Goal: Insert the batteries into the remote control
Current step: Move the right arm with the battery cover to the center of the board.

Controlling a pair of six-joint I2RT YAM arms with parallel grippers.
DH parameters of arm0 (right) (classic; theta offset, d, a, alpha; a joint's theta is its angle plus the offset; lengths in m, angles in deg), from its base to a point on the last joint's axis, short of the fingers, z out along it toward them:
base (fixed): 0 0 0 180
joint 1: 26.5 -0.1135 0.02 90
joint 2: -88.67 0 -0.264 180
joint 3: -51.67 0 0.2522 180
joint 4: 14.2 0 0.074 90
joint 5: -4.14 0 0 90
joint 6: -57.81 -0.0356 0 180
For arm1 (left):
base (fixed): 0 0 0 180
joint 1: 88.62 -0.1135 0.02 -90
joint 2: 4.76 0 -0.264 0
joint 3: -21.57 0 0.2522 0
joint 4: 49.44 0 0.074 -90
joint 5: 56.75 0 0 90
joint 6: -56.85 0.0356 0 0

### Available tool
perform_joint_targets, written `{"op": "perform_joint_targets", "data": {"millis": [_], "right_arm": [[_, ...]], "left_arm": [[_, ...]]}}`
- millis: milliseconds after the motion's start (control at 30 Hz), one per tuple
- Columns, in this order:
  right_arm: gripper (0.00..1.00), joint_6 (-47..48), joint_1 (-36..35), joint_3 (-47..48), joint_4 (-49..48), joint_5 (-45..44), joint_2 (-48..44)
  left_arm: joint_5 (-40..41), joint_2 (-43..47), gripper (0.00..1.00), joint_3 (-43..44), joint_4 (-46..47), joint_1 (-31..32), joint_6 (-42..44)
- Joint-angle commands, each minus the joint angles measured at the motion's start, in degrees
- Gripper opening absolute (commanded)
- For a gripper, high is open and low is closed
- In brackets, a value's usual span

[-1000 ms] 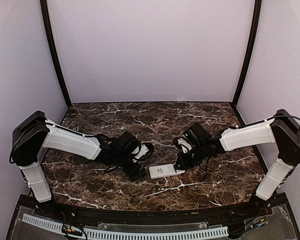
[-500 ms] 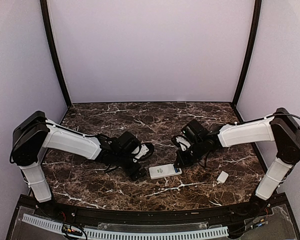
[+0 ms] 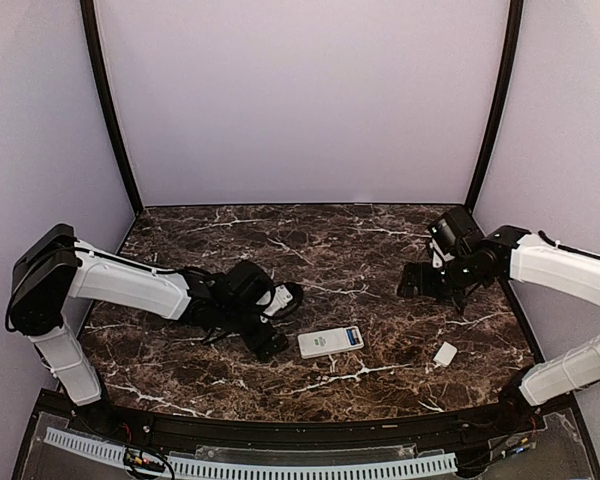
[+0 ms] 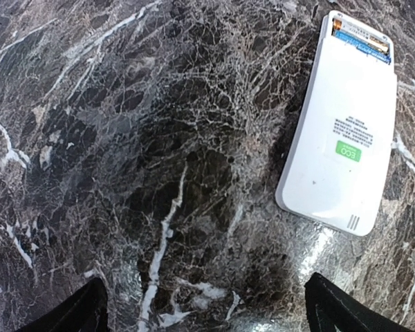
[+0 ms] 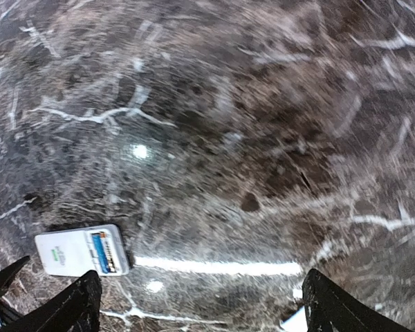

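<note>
The big dark stone table (image 3: pixel 310 240) has white lines all over it. The left arm (image 3: pixel 130 285) lies low across the left side. The right arm (image 3: pixel 560 265) reaches in from the right.

The left gripper (image 4: pixel 207 315) is wide open. It holds nothing and touches nothing. Its two black fingertips (image 4: pixel 83 315) sit far apart, with bare table between them. It is just beside the left end of the remote control (image 3: pixel 330 341).

The right gripper (image 5: pixel 204 311) is wide open too, and it has nothing in it. It is well apart from the remote, over toward the far right of the table. Its picture is a bit blurry.

The remote lies flat near the front middle of the table, between the two grippers and closer to the left one. It is back side up, with a small green sticker showing. Its long side runs left to right, and the right end is tipped a little toward the back. The open battery slot is at that right end, pointing toward the right arm.

A small white cover (image 3: pixel 445 353) lies flat on the table, off to the right of the remote and not touching it.

One blue and one orange battery sit inside the open slot.
</note>
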Motion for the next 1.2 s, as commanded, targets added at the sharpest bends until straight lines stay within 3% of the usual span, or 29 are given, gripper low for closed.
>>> {"op": "perform_joint_targets", "data": {"millis": [0, 100, 333, 767, 1033, 1167], "right_arm": [[0.99, -11.92, 0.04, -4.47, 10.11, -7.13, -2.47], [0.99, -18.39, 0.10, -5.61, 15.39, -7.95, -2.68], [0.93, -29.14, 0.46, -11.96, 15.66, -6.65, -5.26], [0.74, -24.92, 2.98, -13.49, 9.96, -3.86, 1.02], [0.70, -22.69, 4.92, -12.05, 8.75, 1.58, 3.81], [0.63, -19.80, 4.98, -10.45, 5.52, 9.00, 6.83]], "left_arm": [[0.71, 4.35, 0.99, -1.31, 0.35, 0.19, 0.77], [0.72, 5.35, 0.99, -2.12, 0.97, 0.19, 0.82], [1.40, 7.15, 0.99, -4.28, 2.39, 0.20, 1.38], [1.66, 8.37, 0.99, -5.18, 2.61, 0.18, 1.90], [1.60, 8.48, 0.99, -4.90, 2.96, 0.18, 1.67], [2.03, 8.47, 0.99, -5.26, 3.45, 0.17, 1.71]]}}
